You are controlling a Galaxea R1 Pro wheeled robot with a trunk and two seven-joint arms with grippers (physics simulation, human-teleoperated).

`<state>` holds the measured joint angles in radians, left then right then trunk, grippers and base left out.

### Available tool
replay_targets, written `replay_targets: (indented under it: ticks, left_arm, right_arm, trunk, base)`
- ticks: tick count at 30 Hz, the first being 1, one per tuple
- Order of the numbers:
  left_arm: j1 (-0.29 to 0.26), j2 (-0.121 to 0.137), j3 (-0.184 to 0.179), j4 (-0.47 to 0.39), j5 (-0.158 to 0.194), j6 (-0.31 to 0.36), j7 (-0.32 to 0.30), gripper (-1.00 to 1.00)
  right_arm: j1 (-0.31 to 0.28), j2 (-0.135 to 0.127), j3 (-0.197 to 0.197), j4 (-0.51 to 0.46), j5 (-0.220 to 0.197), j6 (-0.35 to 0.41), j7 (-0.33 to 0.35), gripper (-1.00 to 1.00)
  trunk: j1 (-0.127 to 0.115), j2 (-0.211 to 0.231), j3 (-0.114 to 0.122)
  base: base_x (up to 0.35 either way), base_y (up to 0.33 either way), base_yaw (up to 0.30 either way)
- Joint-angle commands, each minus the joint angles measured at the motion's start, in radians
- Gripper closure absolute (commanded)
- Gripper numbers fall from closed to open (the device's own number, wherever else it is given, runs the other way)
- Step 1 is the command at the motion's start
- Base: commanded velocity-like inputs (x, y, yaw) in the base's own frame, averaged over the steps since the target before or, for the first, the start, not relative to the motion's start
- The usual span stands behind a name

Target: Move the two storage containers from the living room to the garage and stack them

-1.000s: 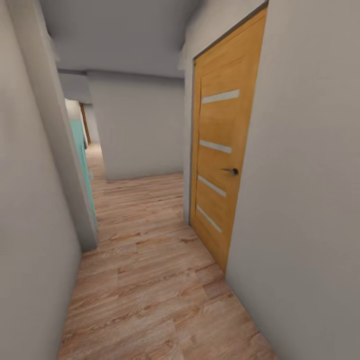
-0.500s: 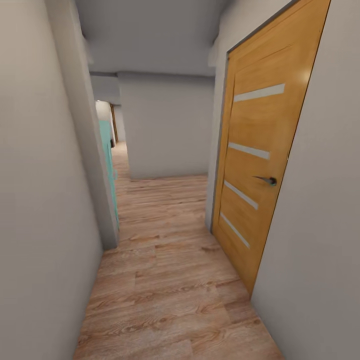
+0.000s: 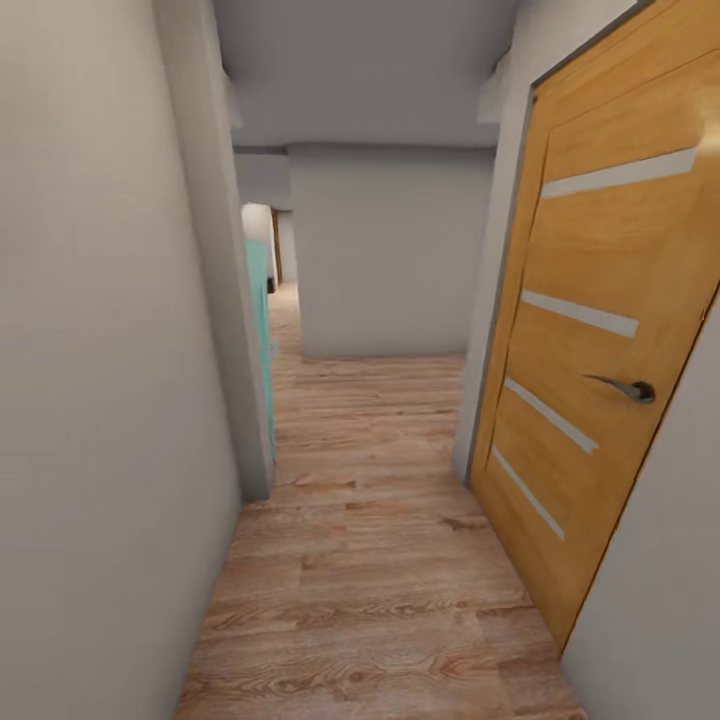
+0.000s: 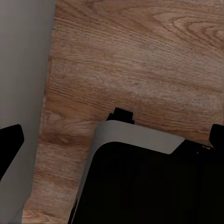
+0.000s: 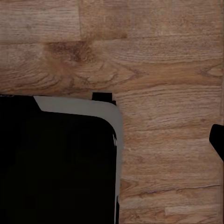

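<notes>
A: State the platform position.

B: The robot stands in a narrow corridor on a wood plank floor (image 3: 370, 560). A closed wooden door (image 3: 590, 370) with a lever handle (image 3: 625, 387) lies near on the right. A plain wall (image 3: 100, 400) runs along the left and ends at a corner, with a teal panel (image 3: 262, 330) just beyond it. A far wall (image 3: 390, 250) closes the passage ahead.

A: Locate the storage containers.

B: None appears in these pictures. Judged from the task, the robot is in transit between rooms, carrying nothing that can be seen.

A: Report the claw state.

B: Both wrist cameras look down at the planks over the robot's dark base (image 4: 149, 186). A dark finger edge (image 4: 9, 144) sits at the picture margin on the left arm, another (image 5: 218, 140) on the right arm. Whether either claw is released or clenched cannot be told. The downward aim suggests arms tucked for travel.

A: Assess clearance.

B: Free floor continues ahead, then opens left past the corner and right before the far wall. The handle and the left corner are the likely snag points.
</notes>
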<state>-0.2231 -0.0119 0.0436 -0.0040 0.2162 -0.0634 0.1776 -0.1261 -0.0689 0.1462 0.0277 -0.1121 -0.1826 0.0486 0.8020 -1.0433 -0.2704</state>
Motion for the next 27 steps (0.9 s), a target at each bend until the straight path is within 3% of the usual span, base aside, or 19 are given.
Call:
replay_targets:
  ticks: [1,27]
  left_arm:
    - [-0.001,0.000,0.004,0.001,0.003,-0.004,0.002,-1.00]
    - [-0.001,0.000,0.004,0.001,0.002,-0.003,0.002,-1.00]
  right_arm:
    - [-0.001,0.000,0.008,0.003,-0.011,-0.006,0.005,-1.00]
    - [-0.001,0.000,0.013,0.002,-0.004,-0.003,0.006,-1.00]
  trunk:
    - [0.001,-0.001,-0.001]
    - [0.001,-0.001,-0.001]
  base:
    - [0.321,0.000,0.113]
    - [0.321,0.000,0.010]
